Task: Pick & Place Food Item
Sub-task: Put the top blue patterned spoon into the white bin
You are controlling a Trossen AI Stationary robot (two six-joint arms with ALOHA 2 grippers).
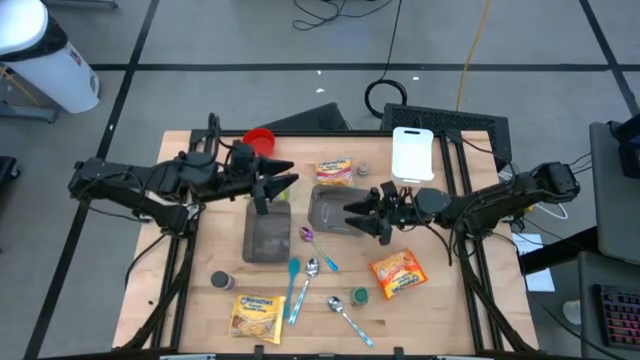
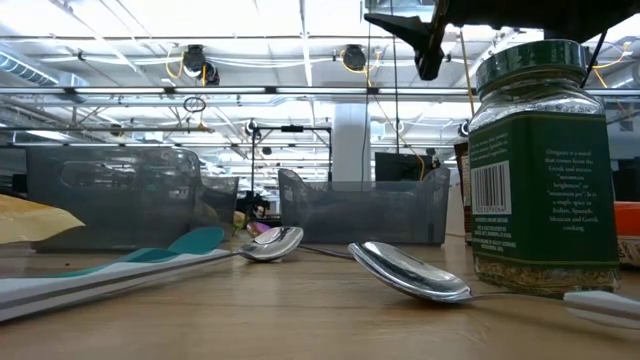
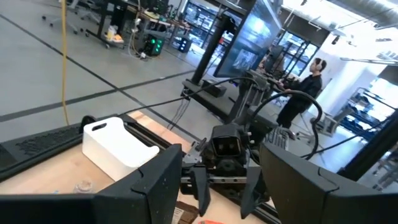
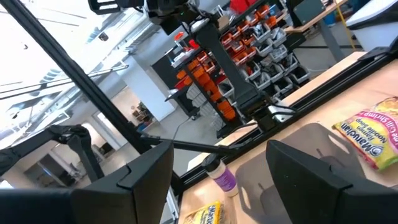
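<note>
While both grippers hover empty above bins, no packet chosen yet. Left gripper [image 1: 268, 190] over left bin [image 1: 266, 238], jaws apart, nothing between. Right gripper [image 1: 366, 216] at right bin [image 1: 331, 208] edge, jaws apart, nothing held. Food items: orange noodle packet [image 1: 398, 274] at 5 o'clock of right gripper, near; yellow packet [image 1: 256, 315] at 6 o'clock of left bin; third packet [image 1: 334, 171] at 12 o'clock of right bin. Judgement: right arm best takes orange packet; descend straight, pinch flat edge, avoid spoons [image 1: 311, 268] nearby.
</note>
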